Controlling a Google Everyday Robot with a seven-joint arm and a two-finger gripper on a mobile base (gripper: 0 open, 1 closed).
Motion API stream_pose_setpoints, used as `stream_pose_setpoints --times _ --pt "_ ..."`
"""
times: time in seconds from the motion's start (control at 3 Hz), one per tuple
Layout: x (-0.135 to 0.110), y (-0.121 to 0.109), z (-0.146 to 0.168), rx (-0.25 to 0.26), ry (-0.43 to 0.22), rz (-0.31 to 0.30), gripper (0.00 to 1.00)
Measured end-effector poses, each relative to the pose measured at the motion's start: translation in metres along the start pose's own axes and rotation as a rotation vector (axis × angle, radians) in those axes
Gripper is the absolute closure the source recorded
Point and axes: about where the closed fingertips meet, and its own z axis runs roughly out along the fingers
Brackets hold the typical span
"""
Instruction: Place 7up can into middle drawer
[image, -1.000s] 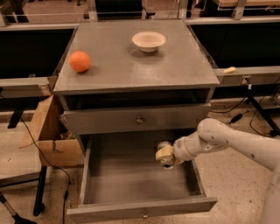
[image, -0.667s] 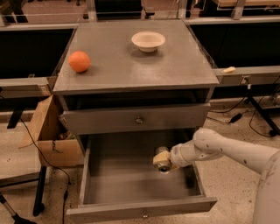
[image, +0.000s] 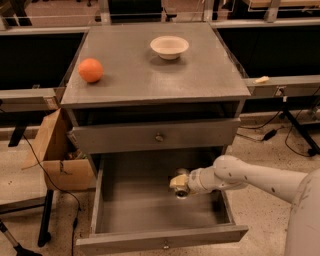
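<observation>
The middle drawer (image: 145, 212), the lowest of the grey cabinet, is pulled wide open, and its front panel with a small knob is near the bottom edge. My gripper (image: 180, 187) reaches in from the right on a white arm and hovers over the right part of the drawer's inside. It is opening around the 7up can (image: 181, 194). Only the can's small shiny end shows, below the yellowish fingertips. The can is over the drawer floor.
The drawer above (image: 155, 136) is closed. An orange (image: 90, 70) and a cream bowl (image: 169, 46) sit on the cabinet top. A cardboard box (image: 55, 150) and cables lie left of the cabinet. Dark shelving runs on both sides.
My gripper has moved left and slightly lower with the can, further over the inside of the open drawer. Nothing else has moved.
</observation>
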Motion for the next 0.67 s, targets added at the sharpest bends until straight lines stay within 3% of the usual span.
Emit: stream_pose_setpoints --times 0.67 --pt "0.013 -0.008 0.036 0.091 0.027 0.033 0.15"
